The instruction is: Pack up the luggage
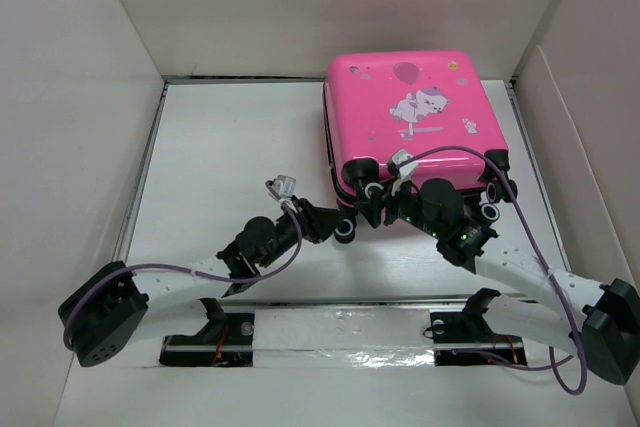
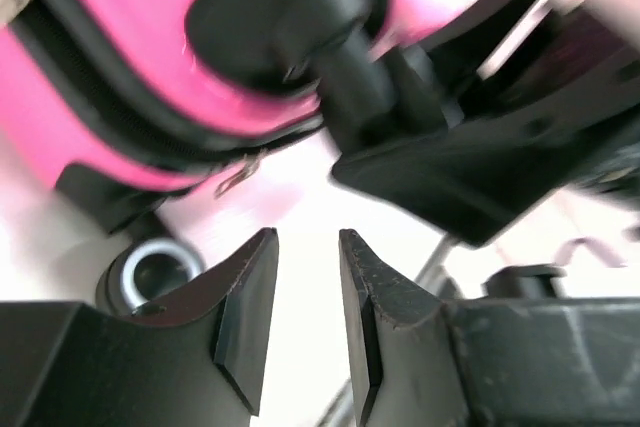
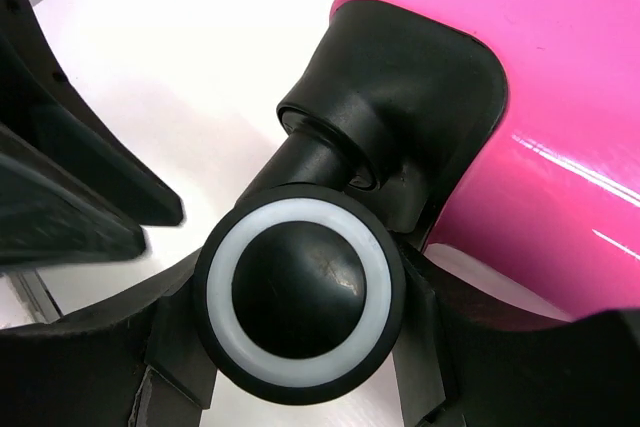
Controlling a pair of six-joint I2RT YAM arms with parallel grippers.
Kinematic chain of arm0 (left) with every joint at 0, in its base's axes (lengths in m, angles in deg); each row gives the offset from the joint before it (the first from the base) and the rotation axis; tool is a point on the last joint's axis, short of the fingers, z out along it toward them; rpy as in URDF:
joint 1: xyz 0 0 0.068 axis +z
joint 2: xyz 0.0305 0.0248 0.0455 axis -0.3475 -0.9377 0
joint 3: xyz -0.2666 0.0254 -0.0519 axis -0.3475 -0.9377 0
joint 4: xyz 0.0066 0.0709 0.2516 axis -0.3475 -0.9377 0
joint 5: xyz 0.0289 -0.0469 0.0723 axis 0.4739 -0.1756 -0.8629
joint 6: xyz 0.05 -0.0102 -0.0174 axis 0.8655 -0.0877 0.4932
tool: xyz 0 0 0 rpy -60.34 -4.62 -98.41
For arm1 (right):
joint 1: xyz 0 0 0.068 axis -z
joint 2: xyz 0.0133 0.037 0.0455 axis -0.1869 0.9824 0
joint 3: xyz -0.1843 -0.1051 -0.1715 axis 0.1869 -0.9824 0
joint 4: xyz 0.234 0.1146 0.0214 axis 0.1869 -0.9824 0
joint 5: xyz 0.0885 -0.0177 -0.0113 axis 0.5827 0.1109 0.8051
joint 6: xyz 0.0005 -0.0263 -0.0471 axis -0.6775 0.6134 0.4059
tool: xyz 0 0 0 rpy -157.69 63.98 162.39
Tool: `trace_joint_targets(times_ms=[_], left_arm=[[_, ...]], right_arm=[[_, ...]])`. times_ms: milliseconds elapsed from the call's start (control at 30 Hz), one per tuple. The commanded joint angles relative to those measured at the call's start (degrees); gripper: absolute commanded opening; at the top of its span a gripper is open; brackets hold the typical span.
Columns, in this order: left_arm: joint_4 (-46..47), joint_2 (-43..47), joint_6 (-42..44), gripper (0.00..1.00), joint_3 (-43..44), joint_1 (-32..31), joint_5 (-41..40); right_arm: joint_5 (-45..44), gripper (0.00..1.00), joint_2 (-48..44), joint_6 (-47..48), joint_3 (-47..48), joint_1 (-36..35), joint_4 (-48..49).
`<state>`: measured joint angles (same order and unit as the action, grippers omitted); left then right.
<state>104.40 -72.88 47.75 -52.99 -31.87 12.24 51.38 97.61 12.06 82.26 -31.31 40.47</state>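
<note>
The luggage point(image 1: 420, 107), a hot-pink hard-shell suitcase with a cartoon animal and balloon print, lies flat and closed at the back right of the table, its black wheels toward me. My right gripper point(image 1: 375, 199) is at its near left corner. In the right wrist view my right gripper point(image 3: 300, 292) is shut on a black wheel with a white ring point(image 3: 300, 292), under the pink shell point(image 3: 540, 97). My left gripper point(image 1: 338, 225) sits just left of that corner. In the left wrist view the left gripper point(image 2: 308, 237) is slightly open and empty below the pink shell point(image 2: 110, 97).
White walls enclose the white table point(image 1: 230, 137) on the left, back and right. A second ringed wheel point(image 2: 155, 267) lies close to my left fingers. More wheels point(image 1: 490, 209) stick out at the suitcase's near right corner. Purple cables point(image 1: 520, 227) loop over both arms.
</note>
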Motion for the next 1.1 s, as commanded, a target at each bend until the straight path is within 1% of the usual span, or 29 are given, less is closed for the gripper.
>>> trace_joint_targets(times_ms=[0, 33, 67, 133, 300, 500, 733, 1067], left_arm=[[-1.77, -3.92, 6.60, 0.28, 1.21, -5.25, -11.56], [-0.98, -5.16, 7.74, 0.28, 1.83, -6.75, -13.14], [0.16, -6.39, 8.80, 0.29, 3.31, -7.99, -16.89], [1.13, -10.34, 11.78, 0.31, 4.99, -10.10, -19.56], [4.12, -17.55, 14.34, 0.35, 9.82, -10.11, -24.47], [3.86, -22.91, 15.92, 0.36, 14.13, -10.11, -26.60], [2.72, -25.29, 16.36, 0.35, 15.63, -10.11, -28.97], [5.52, -28.28, 17.24, 0.34, 19.32, -10.11, -30.64]], right_arm=[[1.50, 0.00, 0.66, -1.60, 4.24, -0.10, 10.41], [2.12, 0.00, 1.36, -1.78, 5.38, -0.10, 10.75], [3.08, 0.00, 1.98, -2.30, 5.83, -0.10, 11.11], [4.14, 0.00, 3.56, -2.74, 6.88, -0.63, 12.33], [4.85, 0.00, 5.32, -3.27, 8.20, -1.16, 13.04], [4.85, 0.00, 4.71, -3.01, 7.68, -1.68, 12.96], [5.02, 0.00, 3.65, -2.74, 7.15, -1.68, 13.04], [6.16, 0.00, 3.13, -2.92, 6.71, -1.68, 12.69]])
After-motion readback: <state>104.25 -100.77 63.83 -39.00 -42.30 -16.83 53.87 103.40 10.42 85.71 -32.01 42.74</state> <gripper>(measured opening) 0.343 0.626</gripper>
